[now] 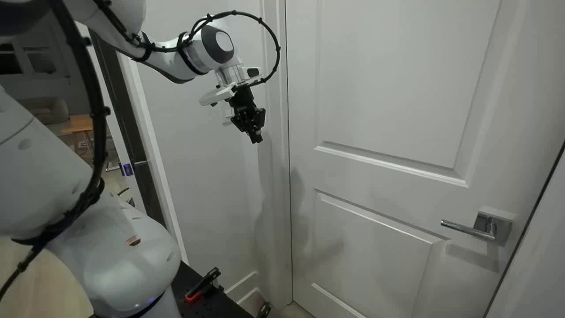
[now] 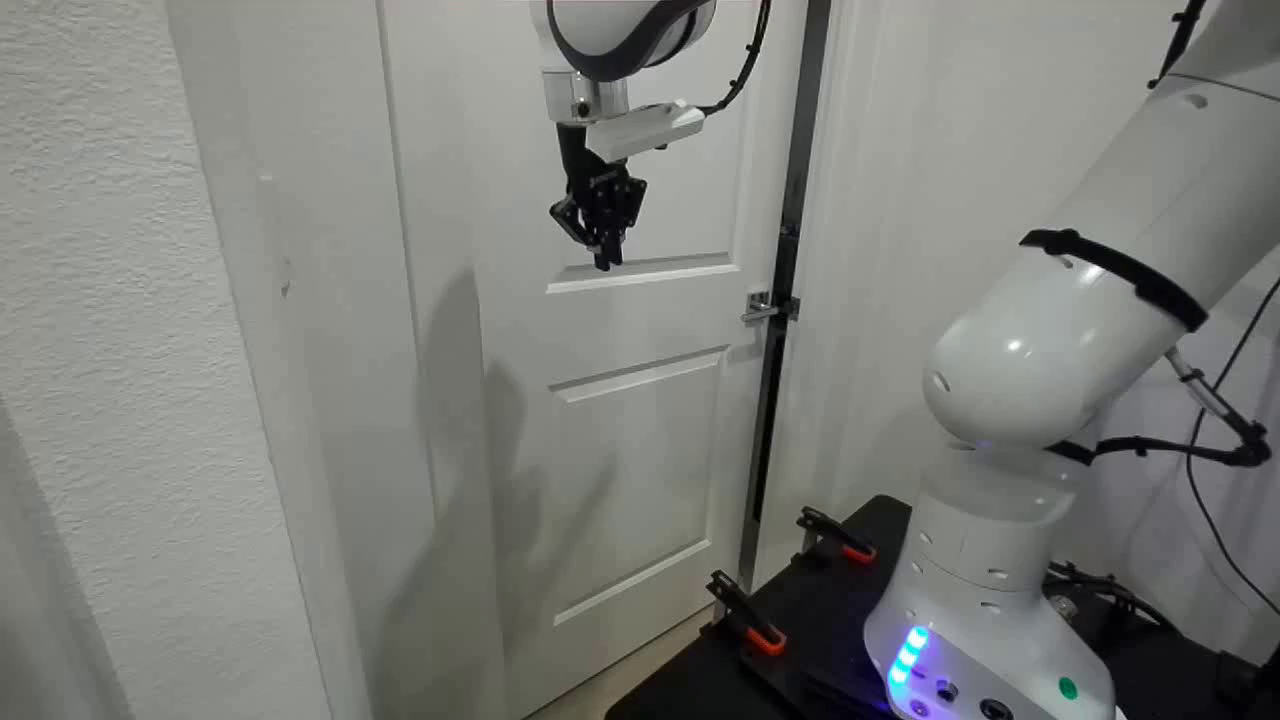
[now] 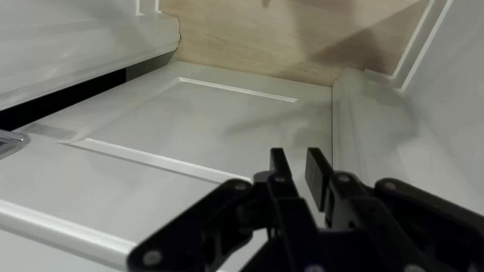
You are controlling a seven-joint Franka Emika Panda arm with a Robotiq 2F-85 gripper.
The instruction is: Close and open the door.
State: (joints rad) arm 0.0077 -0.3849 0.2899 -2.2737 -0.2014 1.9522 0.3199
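Observation:
The door (image 1: 393,84) is tall and white with raised panels; it also shows in an exterior view (image 2: 640,440) and the wrist view (image 3: 204,121). It stands slightly ajar, with a dark gap along its handle side. Its silver lever handle (image 1: 476,227) shows in both exterior views (image 2: 762,308) and at the left edge of the wrist view (image 3: 13,143). My gripper (image 1: 256,138) points down in front of the door near the hinge side, higher than the handle and away from it. In the wrist view its fingertips (image 3: 295,160) are a little apart with nothing between them.
A white wall with a light switch (image 1: 227,115) is beside the hinge side. A black table (image 2: 670,680) carries the robot base (image 2: 990,620) and black-and-red clamps (image 2: 748,612) near the door's handle side. Wooden floor (image 3: 245,34) lies below.

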